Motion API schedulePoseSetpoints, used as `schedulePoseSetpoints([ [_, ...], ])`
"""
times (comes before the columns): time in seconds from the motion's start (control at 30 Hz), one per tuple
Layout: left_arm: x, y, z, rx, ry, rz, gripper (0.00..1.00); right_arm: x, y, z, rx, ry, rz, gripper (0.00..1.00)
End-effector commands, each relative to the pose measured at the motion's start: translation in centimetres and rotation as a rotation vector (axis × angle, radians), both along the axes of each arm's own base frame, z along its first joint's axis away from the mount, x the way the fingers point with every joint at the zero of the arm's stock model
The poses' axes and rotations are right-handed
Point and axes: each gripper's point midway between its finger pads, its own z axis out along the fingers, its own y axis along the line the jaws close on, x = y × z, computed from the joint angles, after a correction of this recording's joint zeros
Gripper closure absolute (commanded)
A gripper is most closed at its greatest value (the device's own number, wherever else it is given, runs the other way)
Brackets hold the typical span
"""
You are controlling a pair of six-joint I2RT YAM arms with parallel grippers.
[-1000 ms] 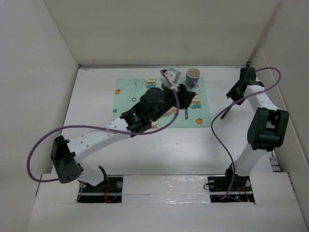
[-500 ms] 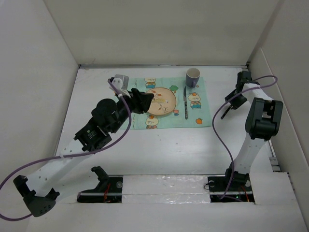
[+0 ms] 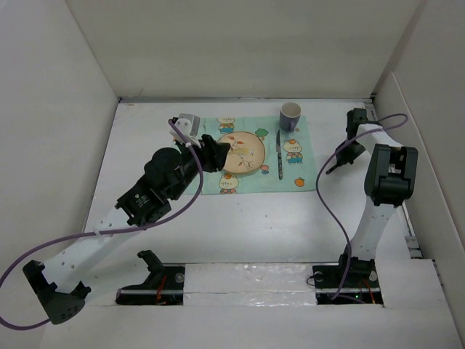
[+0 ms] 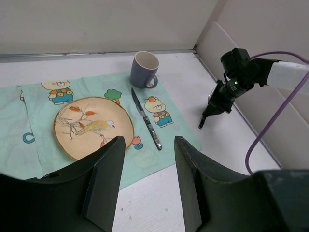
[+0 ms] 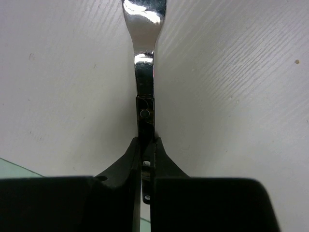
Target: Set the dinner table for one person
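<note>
Plate (image 3: 243,151), knife (image 3: 279,154) and mug (image 3: 290,115) sit on the mat (image 3: 301,173). My right end effector (image 5: 145,145) pinches a utensil (image 5: 144,72), not yet placed; my left end effector (image 4: 147,142) is part open, empty.

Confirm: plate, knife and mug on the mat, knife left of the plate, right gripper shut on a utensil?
One error: the knife lies right of the plate, not left, as the top external view shows. The rest holds: both sit with the mug on the mat, and the right gripper is shut on a utensil.
</note>
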Motion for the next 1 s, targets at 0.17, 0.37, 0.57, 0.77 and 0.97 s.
schedulePoseSetpoints([
  [0.17,0.4,1.4,3.1,-0.025,-0.063,0.065,0.57,1.2,0.6,7.7,-0.177,-0.144,0.133,1.0],
  [0.37,1.0,1.6,6.2,-0.029,-0.075,0.1,0.57,4.4,11.0,20.5,-0.111,-0.536,0.463,1.0],
  [0.57,1.4,2.5,10.4,-0.078,-0.102,0.154,0.5,2.2,29.7,22.5,0.08,-0.613,0.875,1.0],
  [0.77,1.1,4.2,11.6,-0.095,-0.076,0.216,0.47,0.9,42.1,23.0,0.22,-0.671,1.049,1.0],
  [0.97,1.0,5.0,9.6,-0.094,-0.014,0.262,0.45,0.9,50.0,20.4,0.33,-0.677,1.035,1.0],
])
